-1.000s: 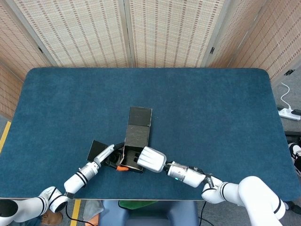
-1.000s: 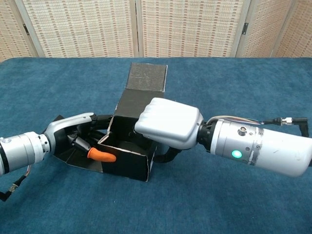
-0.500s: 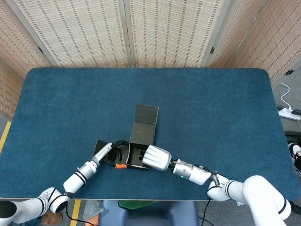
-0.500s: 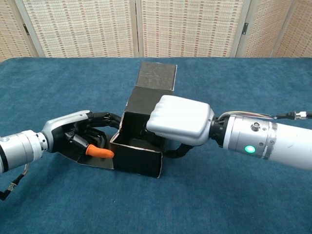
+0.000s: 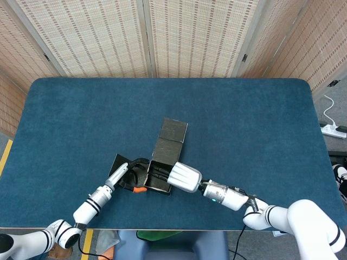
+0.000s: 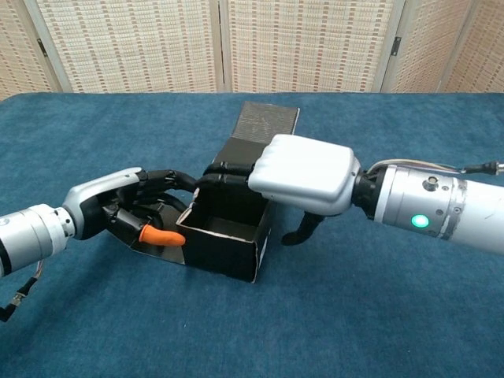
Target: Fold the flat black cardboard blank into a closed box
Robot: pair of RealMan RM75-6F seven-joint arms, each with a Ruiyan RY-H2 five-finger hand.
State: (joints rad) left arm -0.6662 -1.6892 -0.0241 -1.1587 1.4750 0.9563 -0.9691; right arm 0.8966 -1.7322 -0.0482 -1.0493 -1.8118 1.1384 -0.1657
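The black cardboard box [image 6: 228,236] sits on the blue table [image 5: 244,124], nearer the robot's edge than the middle. It is partly formed: four walls stand up around an open cavity, so the blank is no longer flat. The lid flap [image 5: 174,130] lies back on the far side of the box, tilted away, and a side flap [image 5: 120,165] lies spread on the table to the left of the box.

The left hand [image 6: 118,209] is at the left wall of the box, its dark fingers reaching against the outer side of that wall and an orange-tipped thumb just beside the wall's outer face; it appears to rest against that wall. The right hand [image 6: 303,175] rests over the right rim of the box, fingers stretched straight across above the cavity and thumb hanging outside the right wall, open and not pinching that wall.

By my judgement, roughly half is done: the walls are up, but the side flap and lid remain to be folded in and closed.
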